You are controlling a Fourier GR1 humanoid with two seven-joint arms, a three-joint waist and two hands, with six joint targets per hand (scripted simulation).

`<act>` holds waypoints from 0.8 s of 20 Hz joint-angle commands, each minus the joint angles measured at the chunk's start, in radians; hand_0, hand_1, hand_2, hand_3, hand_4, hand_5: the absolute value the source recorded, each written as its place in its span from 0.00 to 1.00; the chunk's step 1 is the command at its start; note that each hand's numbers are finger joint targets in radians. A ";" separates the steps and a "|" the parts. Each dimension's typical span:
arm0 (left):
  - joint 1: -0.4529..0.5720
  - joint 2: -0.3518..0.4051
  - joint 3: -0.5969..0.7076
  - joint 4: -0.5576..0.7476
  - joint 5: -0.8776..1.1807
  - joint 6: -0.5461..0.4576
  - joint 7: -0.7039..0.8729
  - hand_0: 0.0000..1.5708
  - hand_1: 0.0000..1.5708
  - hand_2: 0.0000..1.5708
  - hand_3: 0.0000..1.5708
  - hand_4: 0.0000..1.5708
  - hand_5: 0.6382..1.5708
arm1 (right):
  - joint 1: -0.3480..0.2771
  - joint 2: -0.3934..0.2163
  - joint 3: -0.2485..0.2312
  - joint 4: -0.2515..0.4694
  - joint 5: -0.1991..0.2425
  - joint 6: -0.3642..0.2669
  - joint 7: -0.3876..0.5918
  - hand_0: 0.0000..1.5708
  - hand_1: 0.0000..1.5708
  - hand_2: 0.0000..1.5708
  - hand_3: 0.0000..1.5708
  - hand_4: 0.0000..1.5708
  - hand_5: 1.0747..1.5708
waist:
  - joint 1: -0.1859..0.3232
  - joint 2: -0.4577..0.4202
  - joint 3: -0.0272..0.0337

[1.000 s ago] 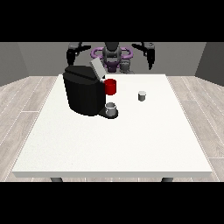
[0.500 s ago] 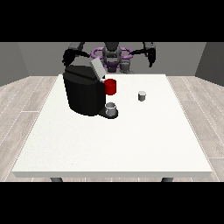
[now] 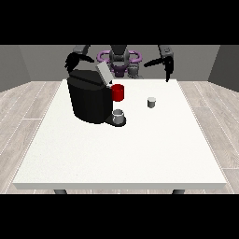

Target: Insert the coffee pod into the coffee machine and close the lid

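Observation:
A black coffee machine (image 3: 88, 99) stands on the white table (image 3: 121, 149) at the view's left, with a red part (image 3: 118, 92) on its front. Its grey lid (image 3: 103, 73) is tilted up. A small grey cup (image 3: 119, 116) sits on its tray. The coffee pod (image 3: 151, 102), a small grey cylinder, stands on the table to the machine's right. The hand at the view's right (image 3: 168, 68) hangs above the table's far edge, well behind the pod, fingers pointing down. The hand at the view's left (image 3: 73, 61) hovers behind and above the machine.
The robot's torso (image 3: 119, 60) with purple rings is behind the table's far edge. Wooden floor surrounds the table. The table's near half is bare white surface.
The hand at the view's right has lowered a little towards the table's far edge. The hand at the view's left has shifted slightly near the machine's top. Pod and machine stay put.

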 commanded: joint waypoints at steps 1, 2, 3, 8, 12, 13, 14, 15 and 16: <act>-0.116 0.056 0.049 0.120 0.010 -0.035 0.036 0.00 0.00 0.00 0.00 0.00 1.00 | -0.041 0.017 0.020 -0.008 0.006 -0.006 -0.002 0.00 0.00 0.00 0.00 0.18 1.00 | -0.031 0.051 -0.0003; -0.124 0.034 0.014 0.119 -0.039 0.005 0.046 0.00 0.00 0.00 0.00 0.00 1.00 | -0.062 -0.006 0.001 0.017 -0.014 0.020 0.010 0.00 0.00 0.00 0.00 0.18 1.00 | -0.031 0.065 -0.0001; -0.109 0.072 0.022 0.146 -0.026 -0.058 0.018 0.00 0.00 0.00 0.00 0.00 1.00 | -0.073 0.003 -0.008 0.011 -0.025 0.003 0.040 0.00 0.00 0.00 0.00 0.18 1.00 | -0.010 0.058 -0.0003; -0.208 0.090 0.082 0.317 -0.032 -0.026 -0.025 0.00 0.00 0.00 0.00 0.00 1.00 | -0.138 -0.011 -0.002 -0.003 -0.010 0.000 0.039 0.00 0.00 0.00 0.00 0.22 1.00 | -0.056 0.156 -0.0007; -0.238 0.067 0.036 0.386 -0.098 -0.002 -0.011 0.00 0.00 0.00 0.00 0.00 1.00 | -0.129 0.001 0.016 0.070 0.032 -0.042 0.063 0.00 0.00 0.00 0.00 0.24 1.00 | -0.021 0.105 -0.0003; -0.288 0.103 0.054 0.407 -0.091 -0.021 -0.003 0.00 0.00 0.00 0.00 0.00 1.00 | -0.162 0.020 0.031 0.073 0.039 -0.051 0.042 0.00 0.00 0.00 0.00 0.25 1.00 | -0.035 0.161 -0.0003; -0.275 0.087 0.028 0.414 -0.133 0.014 -0.034 0.00 0.00 0.00 0.00 0.00 1.00 | -0.211 0.013 0.003 0.069 0.033 -0.073 0.080 0.00 0.00 0.00 0.00 0.24 1.00 | -0.024 0.165 -0.0004; -0.292 0.089 0.036 0.451 -0.131 0.010 -0.017 0.00 0.00 0.00 0.00 0.00 1.00 | -0.144 0.023 0.045 0.070 0.048 -0.048 0.040 0.00 0.00 0.00 0.00 0.25 1.00 | -0.055 0.156 -0.0003; -0.285 0.044 -0.003 0.436 -0.163 0.047 0.011 0.00 0.00 0.00 0.00 0.00 1.00 | -0.146 0.009 0.037 0.098 0.055 -0.046 0.043 0.00 0.00 0.00 0.00 0.26 1.00 | -0.048 0.135 -0.0002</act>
